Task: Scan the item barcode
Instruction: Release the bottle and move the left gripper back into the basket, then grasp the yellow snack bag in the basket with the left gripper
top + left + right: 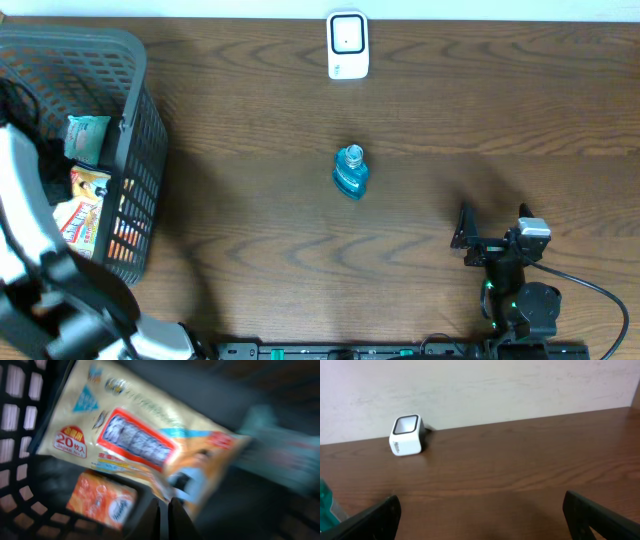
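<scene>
- Nearest, at 5 o'clock on the table (250,220), the right gripper (495,228) is held well above the wood, pointing toward 12 o'clock. Its jaws are spread wide and nothing is between them.
- Toward 8 o'clock, the left arm (40,250) rises from the near edge and bends over the rim of the dark basket (140,120), its wrist tipped down into the basket.
- Inside the basket, the left gripper (166,502) has its jaws clenched together, fingertips toward the snack packet (140,440). The wrist view is blurred, so I cannot tell whether any of the film is pinched.
- That packet lies tilted inside the basket, at 9 o'clock on the table. An orange pack (100,502) lies beside it, and a teal pack (88,138) sits farther in toward 12 o'clock.
- At mid-table a blue bottle (350,172) lies apart from both arms.
- Farthest, at 12 o'clock by the table's back edge, the white scanner (348,45) stands well beyond the bottle.
</scene>
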`<action>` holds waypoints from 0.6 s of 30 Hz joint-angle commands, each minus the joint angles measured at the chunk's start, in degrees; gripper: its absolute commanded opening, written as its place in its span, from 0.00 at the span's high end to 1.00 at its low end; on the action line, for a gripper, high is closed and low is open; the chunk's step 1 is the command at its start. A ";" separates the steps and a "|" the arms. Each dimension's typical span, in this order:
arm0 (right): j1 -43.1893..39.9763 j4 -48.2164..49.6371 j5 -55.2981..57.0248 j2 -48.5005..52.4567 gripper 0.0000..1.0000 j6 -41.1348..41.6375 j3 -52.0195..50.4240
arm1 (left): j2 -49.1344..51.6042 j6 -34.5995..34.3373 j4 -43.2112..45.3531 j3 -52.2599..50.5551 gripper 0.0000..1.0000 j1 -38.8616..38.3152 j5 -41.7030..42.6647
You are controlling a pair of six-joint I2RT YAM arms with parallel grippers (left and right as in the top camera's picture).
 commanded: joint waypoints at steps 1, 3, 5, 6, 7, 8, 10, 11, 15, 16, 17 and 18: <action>-0.20 -0.09 0.52 -0.31 0.01 -0.81 -0.13 | -6.62 2.89 -0.02 1.31 0.93 0.13 -0.31; -0.20 -0.09 0.50 -0.31 0.01 -0.81 -0.13 | -9.05 2.91 0.26 1.31 0.93 0.13 -0.33; -0.20 -0.07 0.50 -0.31 0.01 -0.81 -0.13 | -10.38 2.75 0.26 1.31 0.92 0.13 -0.31; -0.20 -0.09 0.50 -0.31 0.01 -0.81 -0.13 | -10.54 2.14 0.22 1.31 0.69 0.13 -0.33; -0.20 -0.09 0.50 -0.31 0.01 -0.81 -0.13 | -10.45 1.44 0.24 1.14 0.39 0.15 -0.33; -0.20 -0.07 0.50 -0.31 0.01 -0.81 -0.13 | -10.12 0.31 0.22 0.81 0.07 0.17 -0.46; -0.20 -0.07 0.50 -0.31 0.01 -0.81 -0.13 | -9.18 -3.10 0.24 -0.52 0.02 0.20 -0.74; -0.20 -0.09 0.50 -0.31 0.01 -0.81 -0.13 | -8.48 -5.84 0.26 -1.62 0.02 0.17 -0.74; -0.20 -0.09 0.52 -0.31 0.01 -0.81 -0.13 | -5.20 -13.73 0.85 -5.33 0.02 0.17 -0.76; -0.20 -0.07 0.50 -0.31 0.01 -0.81 -0.13 | -4.28 -14.47 1.60 -6.27 0.02 0.17 -0.76; -0.20 -0.07 0.50 -0.31 0.01 -0.81 -0.13 | -3.32 -14.80 2.62 -7.30 0.02 0.17 -0.76; -0.20 -0.09 0.50 -0.31 0.01 -0.81 -0.13 | -2.38 -14.80 3.93 -8.41 0.02 0.17 -0.76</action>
